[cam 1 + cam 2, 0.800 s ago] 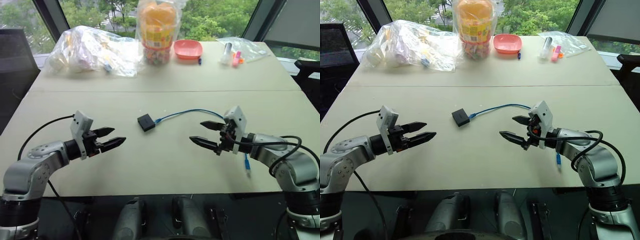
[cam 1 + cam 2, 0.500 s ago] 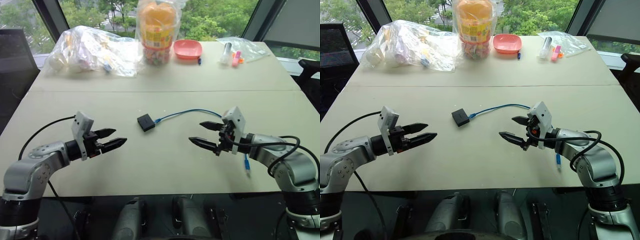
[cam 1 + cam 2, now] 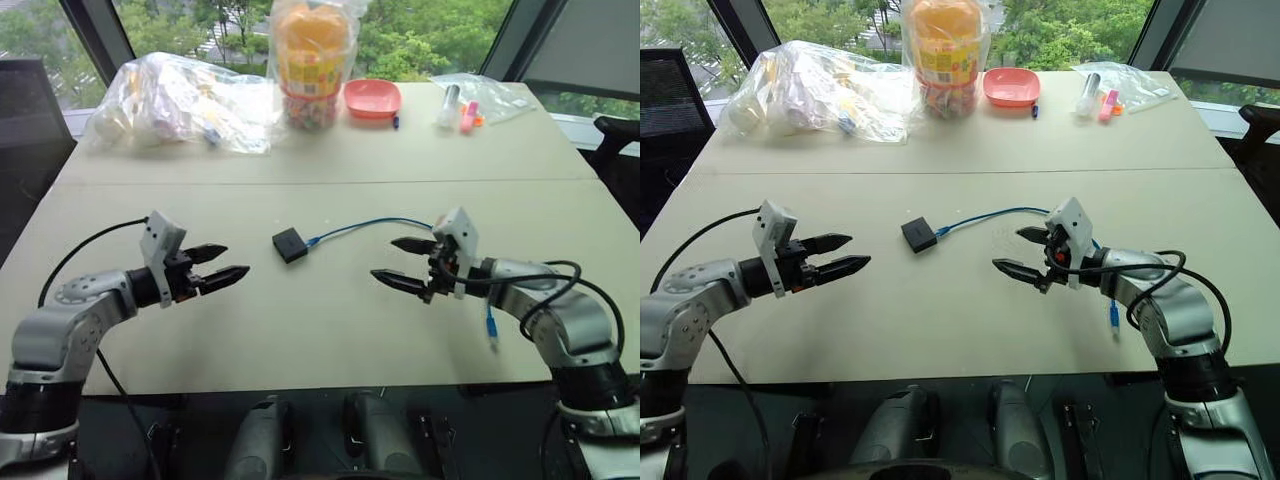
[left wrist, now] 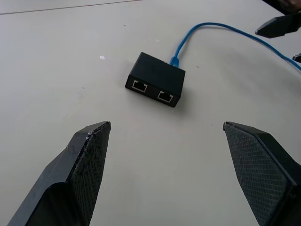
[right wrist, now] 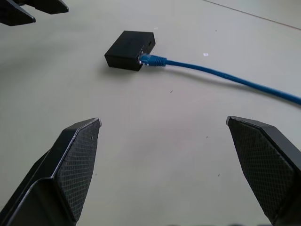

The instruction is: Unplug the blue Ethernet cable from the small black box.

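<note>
The small black box (image 3: 290, 244) lies flat on the beige table (image 3: 320, 330), between my two arms. The blue Ethernet cable (image 3: 365, 226) is plugged into its right side and runs right, behind my right gripper, to a loose plug (image 3: 492, 327) by the table's front edge. In the left wrist view the small black box (image 4: 155, 79) shows two empty ports facing my left gripper. My left gripper (image 3: 222, 267) is open, to the left of the box and apart from it. My right gripper (image 3: 402, 264) is open, to the right of the box, with nothing between its fingers.
At the far side of the table stand a clear bag of items (image 3: 180, 100), a tall wrapped jar (image 3: 309, 62), a pink bowl (image 3: 372, 98) and a small bag with markers (image 3: 470, 100). A seam (image 3: 320, 181) crosses the table beyond the box.
Both grippers stay open about where they were, beside the box. The box and cable lie as before. The whole picture has shifted slightly.
</note>
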Motion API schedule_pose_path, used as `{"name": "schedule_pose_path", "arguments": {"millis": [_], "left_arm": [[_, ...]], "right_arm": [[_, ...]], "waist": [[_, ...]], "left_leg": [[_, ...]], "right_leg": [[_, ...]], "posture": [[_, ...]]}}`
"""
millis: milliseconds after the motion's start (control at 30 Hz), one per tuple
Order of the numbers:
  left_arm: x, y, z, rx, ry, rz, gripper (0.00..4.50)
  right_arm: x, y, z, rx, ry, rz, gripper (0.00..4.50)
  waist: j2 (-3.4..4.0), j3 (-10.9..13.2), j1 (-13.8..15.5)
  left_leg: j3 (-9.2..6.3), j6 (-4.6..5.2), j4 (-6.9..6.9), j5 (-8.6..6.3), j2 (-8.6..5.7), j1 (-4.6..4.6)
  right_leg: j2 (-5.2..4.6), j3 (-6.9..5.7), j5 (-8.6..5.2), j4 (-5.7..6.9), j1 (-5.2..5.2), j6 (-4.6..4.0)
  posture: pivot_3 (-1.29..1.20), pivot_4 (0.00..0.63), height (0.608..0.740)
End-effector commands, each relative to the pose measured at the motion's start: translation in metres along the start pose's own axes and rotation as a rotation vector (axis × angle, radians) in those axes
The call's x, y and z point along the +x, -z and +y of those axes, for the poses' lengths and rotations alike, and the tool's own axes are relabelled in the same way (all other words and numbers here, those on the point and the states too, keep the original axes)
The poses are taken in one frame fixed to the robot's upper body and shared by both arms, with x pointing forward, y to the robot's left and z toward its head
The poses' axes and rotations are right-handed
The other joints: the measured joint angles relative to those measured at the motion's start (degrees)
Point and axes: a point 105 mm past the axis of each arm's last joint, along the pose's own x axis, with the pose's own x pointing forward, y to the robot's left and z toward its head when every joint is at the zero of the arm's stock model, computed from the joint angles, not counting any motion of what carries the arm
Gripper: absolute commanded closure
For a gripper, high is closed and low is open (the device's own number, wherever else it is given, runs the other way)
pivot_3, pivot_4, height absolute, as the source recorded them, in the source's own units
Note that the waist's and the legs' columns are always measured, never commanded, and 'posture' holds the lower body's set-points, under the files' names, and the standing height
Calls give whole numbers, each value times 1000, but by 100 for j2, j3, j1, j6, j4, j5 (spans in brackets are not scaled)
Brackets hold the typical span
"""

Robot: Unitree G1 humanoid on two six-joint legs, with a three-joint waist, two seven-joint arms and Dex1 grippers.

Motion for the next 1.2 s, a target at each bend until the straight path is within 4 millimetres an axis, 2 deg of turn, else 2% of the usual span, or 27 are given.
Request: {"name": "schedule_pose_path", "arguments": {"millis": [33,133,267,433,500,533,600,667,767,833,967,1100,1200], "left_arm": [[-6,-11,-2,83,95,54,524],[-16,-15,-9,106,170,115,524],[-29,-18,-12,125,177,141,524],[-34,-18,-17,80,112,75,524],[-34,-9,-22,65,81,77,524],[-36,-6,-24,57,60,73,499],[-41,-3,-26,46,26,66,491],[-43,-2,-27,42,7,64,491],[-47,2,-22,38,-29,74,491],[-46,1,-18,46,-36,76,491],[-38,-11,-3,62,-26,42,491],[-17,-31,32,45,-44,-44,491],[5,-60,34,-55,131,-165,491]], "right_arm": [[24,-13,-13,-83,-78,-14,0],[52,-18,-24,-117,-144,1,0],[88,-17,-33,-159,-207,52,0],[128,-3,-20,-213,-257,163,0],[139,15,-13,-244,-254,249,0],[141,23,-9,-252,-269,284,254],[143,32,-2,-278,-312,324,873],[143,33,1,-294,-333,328,1810],[143,27,5,-326,-371,299,3357],[139,29,-1,-420,-359,314,4397],[129,11,-17,-655,-288,248,4458],[118,-38,-31,-964,-91,33,4458],[103,-63,-30,-1184,18,-84,4458]], "waist": [[4,2,-13],[7,4,-34],[7,5,-32],[7,4,-35],[9,3,-63],[6,1,-119],[3,-1,-173],[3,-1,-180],[6,-3,-177],[6,-3,-169],[6,-3,-110],[7,-1,-29],[3,2,-12]], "left_leg": [[1,-1,0,1,0,1],[7,-1,-1,3,0,3],[12,-4,-21,5,-2,2],[12,-37,-48,25,-5,-1],[11,-39,-52,25,-4,-1],[13,-40,-52,25,-4,2],[11,-42,-53,26,-4,13],[10,-28,-58,15,-4,51],[7,-55,-66,16,-4,83],[6,-66,-66,20,-4,92],[0,-87,-64,33,-6,93],[1,-76,-60,49,-9,83],[7,-73,-55,59,-11,65]], "right_leg": [[1,-2,3,0,0,-4],[3,-3,4,2,-2,-6],[3,-6,6,3,-9,-4],[2,-8,12,3,-22,6],[2,-9,17,5,-24,17],[1,-8,17,5,-22,17],[0,-8,16,6,-11,14],[-1,-8,7,8,18,-2],[-1,-8,6,23,39,-7],[-1,-8,7,41,40,-10],[-1,-9,7,63,34,-13],[-1,-10,10,67,24,-17],[5,-11,13,73,6,-14]], "posture": [[0,150,740],[0,150,740],[0,150,740],[0,150,740],[0,150,740],[0,150,740],[0,150,740],[0,150,740],[0,150,740],[0,150,740],[0,150,740],[0,150,740],[0,150,740]]}}
